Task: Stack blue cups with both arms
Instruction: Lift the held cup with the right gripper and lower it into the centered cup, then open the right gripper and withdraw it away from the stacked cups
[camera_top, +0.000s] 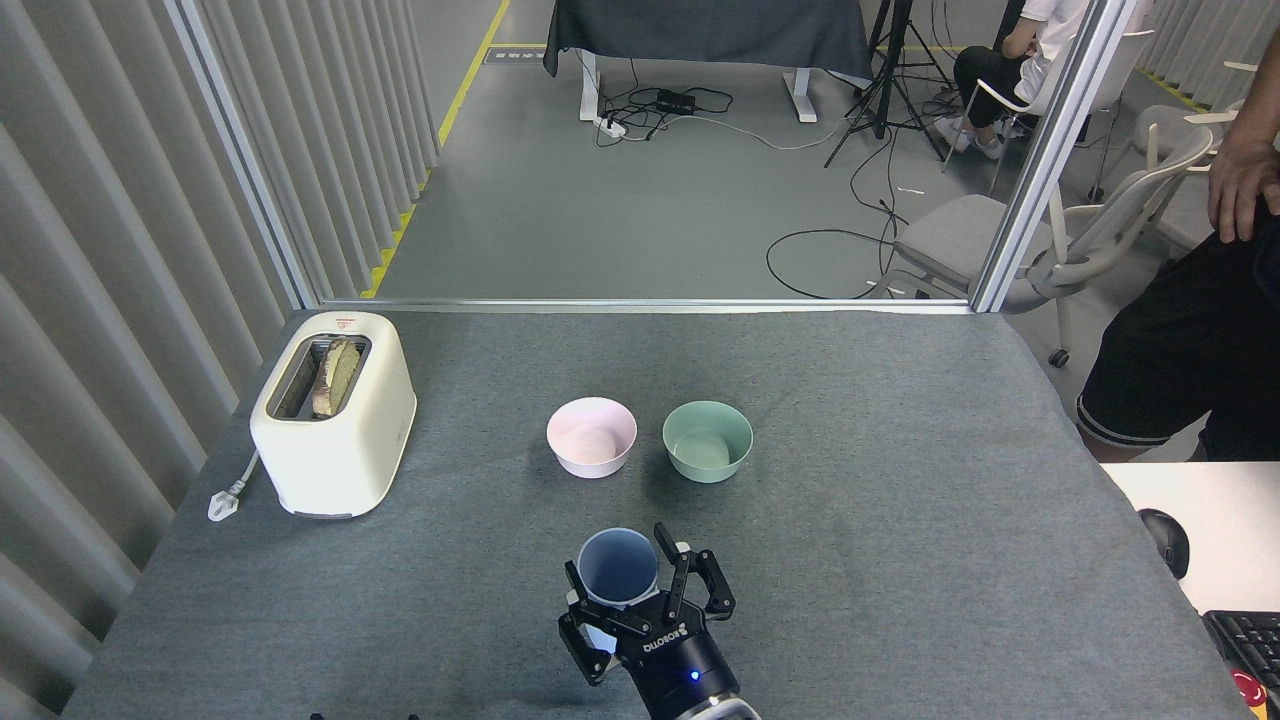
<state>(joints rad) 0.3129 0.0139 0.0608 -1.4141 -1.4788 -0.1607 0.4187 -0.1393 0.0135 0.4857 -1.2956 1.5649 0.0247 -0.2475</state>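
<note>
Two blue cups stand upright, one set into the other, mouth up, near the table's front edge at the centre. My right gripper (616, 553) reaches in from the bottom edge and straddles the upper cup, one finger (572, 590) on the cup's left and the other on its right. The fingertips rise about level with the rim, and the gripper looks open around the cup. The lower cup (600, 640) shows through the gripper's frame. My left arm is out of view.
A pink bowl (592, 436) and a mint-green bowl (707, 440) sit just beyond the cups. A cream toaster (333, 412) with bread stands at the left. A person (1190, 330) stands beyond the table's right edge.
</note>
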